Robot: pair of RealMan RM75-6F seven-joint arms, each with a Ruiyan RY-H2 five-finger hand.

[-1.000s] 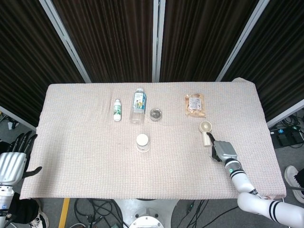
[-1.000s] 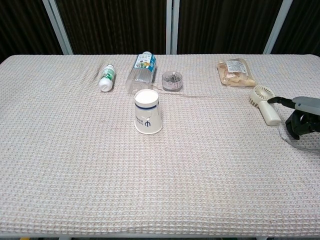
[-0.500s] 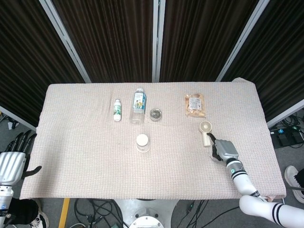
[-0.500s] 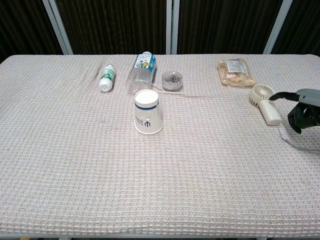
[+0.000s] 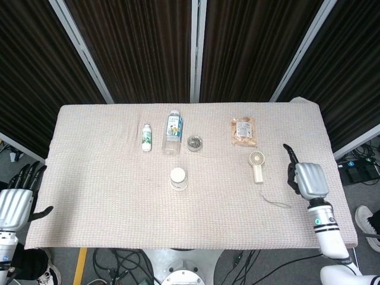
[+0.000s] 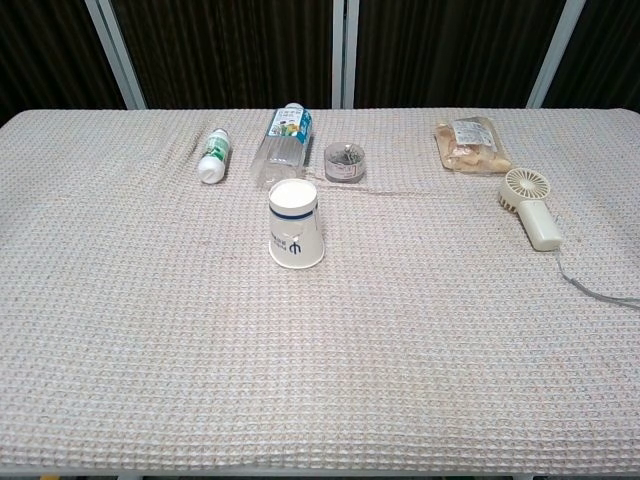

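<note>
A: Nearest first; what has the right hand [image 5: 309, 179] got?
B: Nothing; index finger extended, the others curled in, beside the handheld fan [image 5: 257, 165], which lies flat, cord trailing.
A: And the left hand [image 5: 16, 199]?
B: Off the table's [image 5: 107, 196] edge, fingers spread, empty; the upturned paper cup [image 5: 178, 178] stands farther in.

Cream plastic handheld fan [image 5: 257, 165]; beige waffle-weave cloth on bench [image 5: 107, 178]; my silver-grey right robot hand [image 5: 308, 179], black fingers.

Cream handheld fan [image 5: 257, 165], lying flat on cloth, head pointing away, cord trailing
</note>
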